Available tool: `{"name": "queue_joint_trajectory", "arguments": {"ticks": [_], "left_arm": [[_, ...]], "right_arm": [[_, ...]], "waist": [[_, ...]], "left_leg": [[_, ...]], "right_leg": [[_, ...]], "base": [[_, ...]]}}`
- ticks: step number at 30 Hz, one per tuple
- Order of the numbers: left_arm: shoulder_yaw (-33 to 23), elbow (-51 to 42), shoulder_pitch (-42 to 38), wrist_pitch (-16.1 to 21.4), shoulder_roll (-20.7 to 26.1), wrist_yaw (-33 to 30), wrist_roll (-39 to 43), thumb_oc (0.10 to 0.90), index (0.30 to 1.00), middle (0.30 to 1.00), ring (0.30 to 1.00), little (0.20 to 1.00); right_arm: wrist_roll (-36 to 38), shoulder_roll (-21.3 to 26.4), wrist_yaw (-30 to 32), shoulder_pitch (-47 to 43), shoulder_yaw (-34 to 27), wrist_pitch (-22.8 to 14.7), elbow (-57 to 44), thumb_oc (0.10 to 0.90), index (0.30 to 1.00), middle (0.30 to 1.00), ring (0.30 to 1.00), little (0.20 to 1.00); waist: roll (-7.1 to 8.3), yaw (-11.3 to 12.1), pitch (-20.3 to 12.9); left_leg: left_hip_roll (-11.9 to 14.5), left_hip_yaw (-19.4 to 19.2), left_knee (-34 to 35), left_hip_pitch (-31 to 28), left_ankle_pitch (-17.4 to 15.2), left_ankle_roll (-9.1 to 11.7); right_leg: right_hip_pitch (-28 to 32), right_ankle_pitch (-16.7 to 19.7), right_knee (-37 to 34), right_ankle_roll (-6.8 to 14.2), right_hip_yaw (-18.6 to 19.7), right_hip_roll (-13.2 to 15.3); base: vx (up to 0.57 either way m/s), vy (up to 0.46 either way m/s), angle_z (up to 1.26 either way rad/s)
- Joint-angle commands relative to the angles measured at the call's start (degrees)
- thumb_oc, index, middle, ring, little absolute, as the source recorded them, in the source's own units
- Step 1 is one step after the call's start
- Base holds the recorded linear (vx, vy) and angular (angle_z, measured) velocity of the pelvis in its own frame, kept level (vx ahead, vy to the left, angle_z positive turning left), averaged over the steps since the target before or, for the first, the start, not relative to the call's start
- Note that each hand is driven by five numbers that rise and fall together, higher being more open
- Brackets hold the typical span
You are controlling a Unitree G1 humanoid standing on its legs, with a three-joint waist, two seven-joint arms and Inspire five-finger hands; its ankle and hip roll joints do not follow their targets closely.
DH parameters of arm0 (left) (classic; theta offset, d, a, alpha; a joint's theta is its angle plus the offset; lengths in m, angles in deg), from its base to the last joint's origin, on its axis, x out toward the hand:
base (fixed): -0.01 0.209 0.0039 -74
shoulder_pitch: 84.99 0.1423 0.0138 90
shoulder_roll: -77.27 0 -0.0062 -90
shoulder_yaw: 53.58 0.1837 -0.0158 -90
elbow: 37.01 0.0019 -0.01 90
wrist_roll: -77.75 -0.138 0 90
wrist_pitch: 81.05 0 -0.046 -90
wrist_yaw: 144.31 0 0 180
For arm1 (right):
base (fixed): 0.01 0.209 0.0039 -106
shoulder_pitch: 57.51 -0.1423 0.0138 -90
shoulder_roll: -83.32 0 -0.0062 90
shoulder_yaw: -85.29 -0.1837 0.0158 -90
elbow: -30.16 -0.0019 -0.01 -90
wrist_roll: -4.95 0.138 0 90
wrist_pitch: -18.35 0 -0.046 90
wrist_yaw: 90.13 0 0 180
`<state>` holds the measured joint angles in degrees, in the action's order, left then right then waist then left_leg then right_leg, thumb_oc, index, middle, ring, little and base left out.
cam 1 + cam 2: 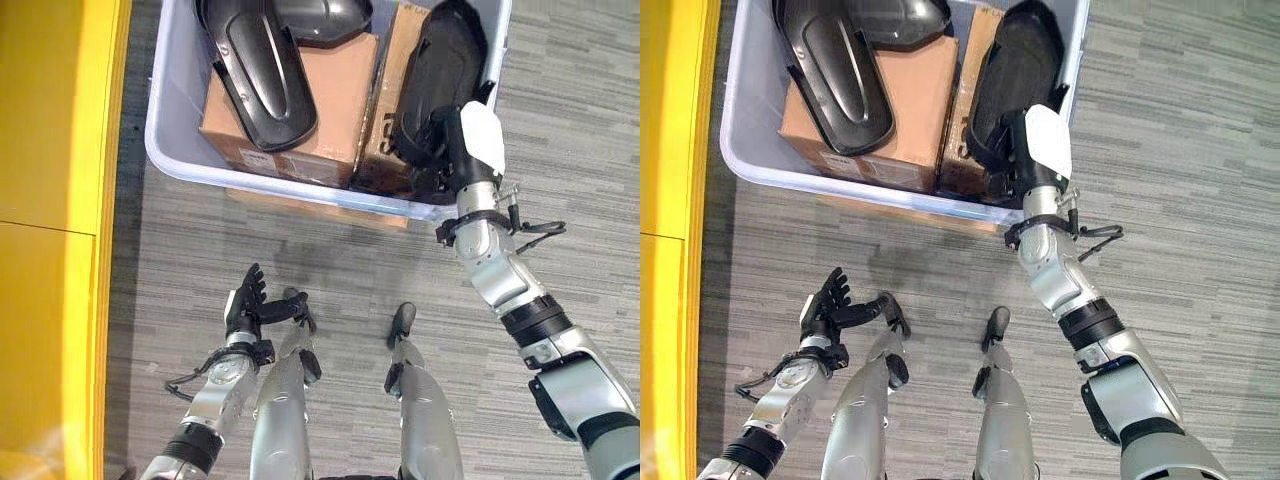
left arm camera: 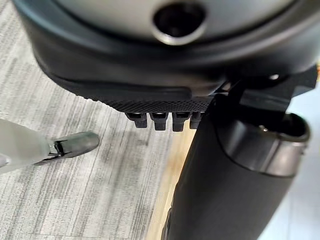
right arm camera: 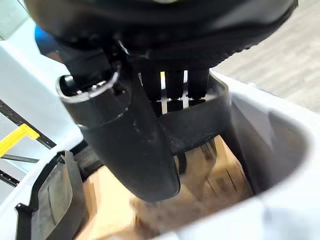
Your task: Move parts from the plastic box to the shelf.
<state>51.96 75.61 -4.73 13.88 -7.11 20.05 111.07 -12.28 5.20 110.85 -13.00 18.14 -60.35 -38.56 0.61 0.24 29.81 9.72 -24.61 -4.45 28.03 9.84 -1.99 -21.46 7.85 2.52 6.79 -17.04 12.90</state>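
A grey striped floor carried the plastic box (image 1: 170, 150), beside a yellow shelf (image 1: 50, 200). The right hand (image 1: 455, 135) curled around a black moulded part (image 1: 440, 70) inside the box. The left hand (image 1: 245, 300) hung relaxed, empty. Two other black parts (image 1: 260, 80) and cardboard cartons (image 1: 330, 110) remained; none had visibly reached the shelf.

Grey striped floor beside a yellow panel

A grey, finely streaked plank-pattern floor (image 1: 560, 120) fills the room; a glossy yellow flat panel (image 1: 50, 200) with a horizontal seam runs along its left edge, lit evenly.

Bright even indoor light, soft shadows on floor (image 1: 330, 270) (wrist views blurred up close)
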Motion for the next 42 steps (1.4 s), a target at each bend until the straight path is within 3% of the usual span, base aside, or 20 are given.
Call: {"name": "queue_joint_trajectory", "arguments": {"ticks": [1, 5, 10, 13, 15, 19, 27, 31, 37, 38, 40, 42], "left_arm": [[0.39, -3.26, 3.37, 2.47, 2.94, 1.32, -1.82, 0.9, 1.0, 1.0, 1.0, 1.0], [0.4, -2.81, 4.24, 2.27, 2.86, 2.51, -1.89, 0.9, 1.0, 1.0, 1.0, 1.0], [-0.11, -1.49, 6.81, 1.55, 3.13, 5.47, -2.25, 0.9, 1.0, 1.0, 1.0, 1.0], [-0.26, -1.3, 7.53, 1.26, 3.23, 6.36, -2.66, 0.9, 1.0, 1.0, 1.0, 1.0], [-0.18, -0.29, 9.54, 0.33, 2.65, 8.63, -3.67, 0.9, 1.0, 1.0, 1.0, 1.0], [-0.16, 1.25, 10.67, -0.37, 1.42, 9.54, -4.31, 0.9, 1.0, 1.0, 1.0, 1.0], [-0.11, 2.44, 11.69, -1.23, -0.18, 10.51, -5.29, 0.9, 1.0, 1.0, 1.0, 1.0], [-0.59, 2.1, 12.02, -1.3, -0.86, 10.54, -5.54, 0.9, 1.0, 1.0, 1.0, 1.0], [-1.56, 1.23, 13.67, -1.69, -1.82, 11.06, -5.65, 0.9, 1.0, 1.0, 1.0, 1.0], [-1.74, 0.84, 14.23, -1.69, -1.72, 10.88, -5.45, 0.9, 1.0, 1.0, 1.0, 1.0], [-1.78, 0.8, 14.26, -1.7, -1.74, 10.88, -5.45, 0.9, 1.0, 1.0, 1.0, 1.0], [-2.56, 0.09, 15.48, -1.84, -2.06, 10.5, -4.55, 0.9, 1.0, 1.0, 1.0, 1.0]], "right_arm": [[-0.07, 2.31, 1.5, -2.16, -1.37, -2.79, -0.98, 0.4, 0.3, 0.3, 0.3, 0.3], [-1.12, 3.59, 1.02, -1.37, -1.85, -3.04, -1.99, 0.4, 0.3, 0.3, 0.3, 0.3], [-3.77, 6.01, 0.18, -3.91, -2.64, -3.82, -4.24, 0.4, 0.3, 0.3, 0.3, 0.3], [-4.24, 6.61, -0.11, -4.81, -2.85, -4.13, -4.92, 0.4, 0.3, 0.3, 0.3, 0.3], [-6.82, 7.9, -0.92, -7.37, -2.81, -4.73, -5.84, 0.4, 0.3, 0.3, 0.3, 0.3], [-7.74, 8.59, -1.98, -8.0, -2.77, -5.35, -6.81, 0.4, 0.3, 0.3, 0.3, 0.3], [-8.66, 10.41, -3.71, -7.14, -3.07, -6.92, -10.5, 0.4, 0.3, 0.3, 0.3, 0.3], [-9.77, 13.1, -5.09, -5.76, -3.48, -7.96, -13.84, 0.4, 0.3, 0.3, 0.3, 0.3], [-12.35, 15.73, -7.31, -1.3, -5.35, -9.35, -19.3, 0.4, 0.3, 0.3, 0.3, 0.3], [-11.55, 15.69, -7.48, -1.67, -4.62, -9.58, -18.79, 0.4, 0.3, 0.3, 0.3, 0.3], [-11.53, 15.68, -7.45, -1.75, -4.54, -9.6, -18.72, 0.4, 0.3, 0.3, 0.3, 0.3], [-10.46, 15.94, -7.76, -2.39, -3.47, -10.29, -18.63, 0.4, 0.3, 0.3, 0.3, 0.3]], "waist": [[1.24, 0.62, -3.49], [1.53, 1.0, -5.69], [1.78, 1.01, -12.1], [1.82, 0.83, -13.31], [1.33, 0.04, -17.26], [1.16, -0.64, -20.58], [0.88, -1.85, -24.27], [0.47, -2.51, -25.73], [-1.11, -2.88, -26.79], [-1.67, -2.65, -26.67], [-1.72, -2.71, -26.63], [-2.64, -2.33, -25.7]], "left_leg": [[6.77, 0.8, -7.32, -6.52, -10.22, 8.78], [6.78, 0.98, -6.71, -9.45, -9.98, 8.98], [6.34, 0.42, -2.52, -16.96, -8.06, 9.96], [6.48, 0.1, -1.7, -18.37, -7.57, 10.18], [6.63, -0.97, 0.63, -22.62, -6.66, 10.68], [6.64, -1.86, 2.29, -25.87, -6.11, 11.05], [7.2, -2.85, 3.59, -29.82, -5.5, 11.38], [7.9, -3.65, 3.83, -30.87, -3.68, 11.17], [9.92, -2.56, 4.59, -33.21, -0.69, 12.01], [11.12, -1.83, 4.4, -33.4, 0.71, 12.33], [11.19, -1.78, 4.39, -33.41, 0.73, 12.38], [14.15, -0.07, 3.66, -33.31, 4.54, 13.46]], "right_leg": [[4.83, -1.49, 1.36, 4.49, 2.73, 6.49], [7.36, -2.28, 0.92, 4.24, 2.74, 6.32], [12.08, -3.47, -0.43, 4.1, 3.73, 6.18], [13.01, -3.73, -0.55, 4.07, 3.96, 6.19], [15.37, -4.75, -0.49, 4.13, 4.62, 5.95], [17.6, -5.06, -1.0, 4.31, 4.84, 5.8], [20.56, -5.82, -1.07, 4.3, 5.28, 5.13], [21.33, -6.39, -0.02, 3.67, 4.67, 4.57], [23.97, -10.88, 3.4, 2.41, 3.92, 2.82], [23.93, -13.19, 6.11, 1.39, 3.86, 1.75], [23.9, -13.32, 6.29, 1.34, 3.83, 1.71], [23.07, -17.18, 11.42, -0.75, 3.48, -0.87]], "base": [[0.04, -0.078, 0.02], [0.04, -0.054, 0.08], [0.06, -0.083, -0.03], [0.04, -0.063, -0.11], [0.09, -0.075, -0.04], [0.07, -0.065, -0.09], [0.02, -0.038, -0.02], [-0.05, -0.064, -0.1], [-0.06, -0.105, 0.01], [-0.06, -0.08, 0.11], [-0.08, -0.098, 0.11], [-0.19, -0.246, 0.17]]}}
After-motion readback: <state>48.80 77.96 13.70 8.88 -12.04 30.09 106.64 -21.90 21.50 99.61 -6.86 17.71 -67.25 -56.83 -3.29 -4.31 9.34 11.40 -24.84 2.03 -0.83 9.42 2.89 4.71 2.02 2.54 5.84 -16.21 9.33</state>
